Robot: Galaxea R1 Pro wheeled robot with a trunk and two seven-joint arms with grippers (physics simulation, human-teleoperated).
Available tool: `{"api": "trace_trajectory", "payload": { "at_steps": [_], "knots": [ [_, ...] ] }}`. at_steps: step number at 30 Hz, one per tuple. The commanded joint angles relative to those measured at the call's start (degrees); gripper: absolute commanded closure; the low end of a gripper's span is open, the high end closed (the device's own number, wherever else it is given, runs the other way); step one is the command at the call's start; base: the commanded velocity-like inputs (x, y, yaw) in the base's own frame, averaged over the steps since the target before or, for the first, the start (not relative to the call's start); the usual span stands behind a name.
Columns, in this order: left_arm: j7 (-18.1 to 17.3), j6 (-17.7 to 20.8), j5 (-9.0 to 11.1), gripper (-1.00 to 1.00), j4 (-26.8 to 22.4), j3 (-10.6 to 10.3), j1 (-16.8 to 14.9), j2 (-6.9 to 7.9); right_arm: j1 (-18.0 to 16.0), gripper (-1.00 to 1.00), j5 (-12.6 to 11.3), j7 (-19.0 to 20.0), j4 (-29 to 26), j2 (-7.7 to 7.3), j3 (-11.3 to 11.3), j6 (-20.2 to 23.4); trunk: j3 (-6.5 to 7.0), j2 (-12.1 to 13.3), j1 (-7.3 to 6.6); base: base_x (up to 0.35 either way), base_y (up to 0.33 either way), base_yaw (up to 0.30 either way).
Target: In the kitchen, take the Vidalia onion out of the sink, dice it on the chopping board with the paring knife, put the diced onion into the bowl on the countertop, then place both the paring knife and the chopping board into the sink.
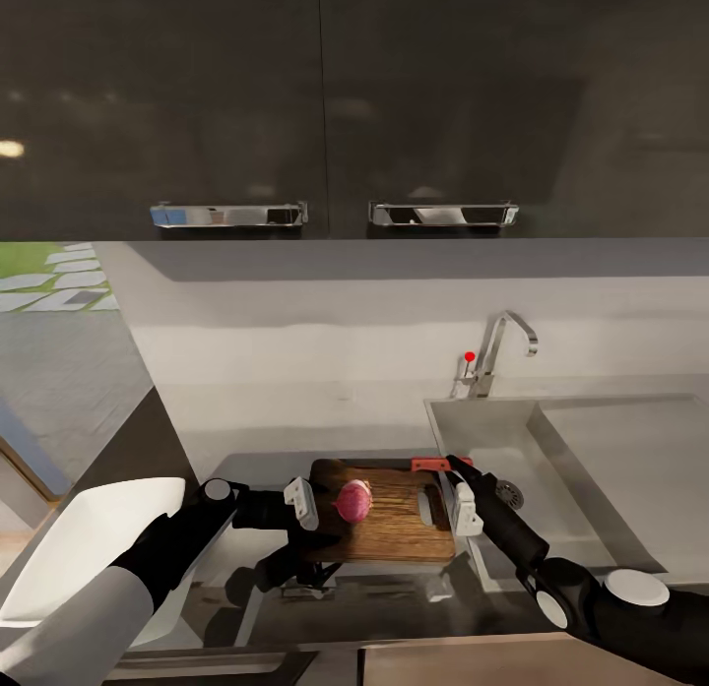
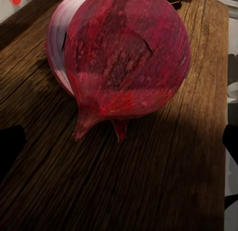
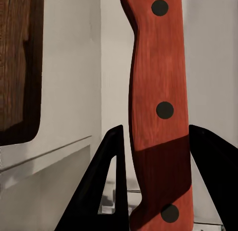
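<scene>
Right wrist view: right hand (image 3: 153,184) closed around the paring knife (image 3: 158,112) handle, holding it.

Soft, even light, glossy glare on the dark cabinets (image 1: 325,95), wrist views slightly blurred.

Glossy dark cabinets (image 1: 325,95), chrome bar handles (image 1: 228,215), pale backsplash (image 1: 325,342), window at left (image 1: 49,273)

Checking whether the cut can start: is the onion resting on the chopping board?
Touching. The left wrist view shows the onion sitting on the board, its root tips meeting the wood.
</scene>
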Motion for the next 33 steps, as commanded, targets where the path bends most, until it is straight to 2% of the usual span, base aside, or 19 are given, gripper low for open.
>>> {"api": "trace_trajectory", "payload": {
  "at_steps": [1, 7, 23, 30, 31, 32, 33],
  "knots": [
    [-0.08, 0.22, 0.0, -1.0, -0.07, -0.12, -0.06, 0.04, -0.14, 1.0, 0.46, -0.26, -0.02, -0.03, 0.97, 0.56, -0.13, -0.13, 0.04, 0.0, 0.0, 0.0],
    [-0.08, 0.22, 0.0, -1.0, -0.07, -0.12, -0.06, 0.04, -0.14, 1.0, 0.48, -0.27, 0.02, -0.03, 3.11, 0.73, -0.13, -0.13, 0.04, 0.0, 0.0, 0.0],
    [-0.08, 0.22, 0.0, -1.0, -0.09, -0.12, -0.06, 0.04, -0.14, 1.0, 0.48, -0.26, 0.15, -0.03, 5.07, 1.12, -0.13, -0.13, 0.04, 0.0, 0.0, 0.0],
    [-0.08, 0.22, 0.0, -1.0, -0.08, -0.12, -0.06, 0.04, -0.14, 1.0, 0.65, -0.27, 2.48, -0.01, 5.24, 1.13, -0.13, -0.13, 0.04, 0.0, 0.0, 0.0],
    [-0.08, 0.22, 0.0, -1.0, -0.05, -0.12, -0.06, 0.04, -0.14, 1.0, 0.66, -0.27, 2.16, -0.02, -0.31, 0.26, -0.13, -0.13, 0.04, 0.0, 0.0, 0.0],
    [-0.08, 0.22, 0.0, -1.0, -0.05, -0.12, -0.06, 0.04, -0.14, 1.0, 0.66, -0.21, 1.76, -0.02, -2.66, -0.96, -0.13, -0.13, 0.04, 0.0, 0.0, 0.0],
    [-0.08, 0.22, 0.0, -1.0, -0.05, -0.12, -0.06, 0.04, -0.14, 1.0, 0.66, -0.2, 1.67, -0.02, -3.26, -1.53, -0.13, -0.13, 0.04, 0.0, 0.0, 0.0]
  ]
}}
